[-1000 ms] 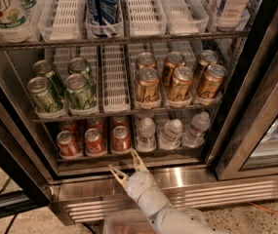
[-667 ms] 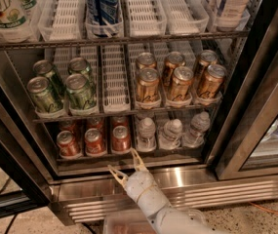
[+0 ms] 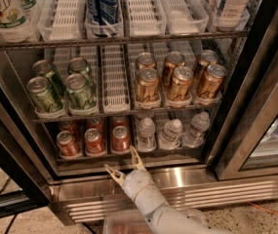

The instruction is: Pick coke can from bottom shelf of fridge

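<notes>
Three red coke cans stand at the front of the bottom shelf (image 3: 129, 158) of the fridge (image 3: 255, 82): left (image 3: 68, 144), middle (image 3: 94, 141) and right (image 3: 121, 138), with more red cans behind them. My gripper (image 3: 123, 161) is low in front of the shelf's front edge, just below the right coke can. Its two white fingers are spread apart, with nothing between them. The white arm comes up from the bottom of the view.
Small clear water bottles (image 3: 171, 132) stand right of the red cans. The rack above holds green cans (image 3: 79, 90) and gold-brown cans (image 3: 178, 83). The ribbed steel base (image 3: 211, 191) runs below. The glass door (image 3: 275, 130) is open at left.
</notes>
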Robot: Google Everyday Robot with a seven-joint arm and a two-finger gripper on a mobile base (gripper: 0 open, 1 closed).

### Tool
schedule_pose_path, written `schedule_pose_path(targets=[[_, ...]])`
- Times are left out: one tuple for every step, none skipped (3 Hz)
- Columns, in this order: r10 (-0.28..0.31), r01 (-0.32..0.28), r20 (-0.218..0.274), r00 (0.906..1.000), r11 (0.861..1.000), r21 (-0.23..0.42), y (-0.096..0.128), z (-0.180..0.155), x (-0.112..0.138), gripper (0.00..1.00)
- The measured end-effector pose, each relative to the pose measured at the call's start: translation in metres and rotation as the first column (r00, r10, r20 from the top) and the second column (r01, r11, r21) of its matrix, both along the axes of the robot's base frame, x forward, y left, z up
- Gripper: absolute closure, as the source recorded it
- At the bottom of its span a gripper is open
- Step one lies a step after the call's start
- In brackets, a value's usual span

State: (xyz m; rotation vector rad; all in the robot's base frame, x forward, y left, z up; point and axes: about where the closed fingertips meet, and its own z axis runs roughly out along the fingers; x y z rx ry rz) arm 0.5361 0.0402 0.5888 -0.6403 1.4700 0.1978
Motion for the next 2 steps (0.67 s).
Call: schedule_pose_path(targets=[[-0.021, 0.021, 0.009, 0.9997, 1.000, 0.009, 0.0005, 0.0015, 0.0034, 0.33], [-0.057, 0.057, 0.016, 0.9982, 0.998, 0.016, -0.0011, 0.0018, 0.0055, 0.35]])
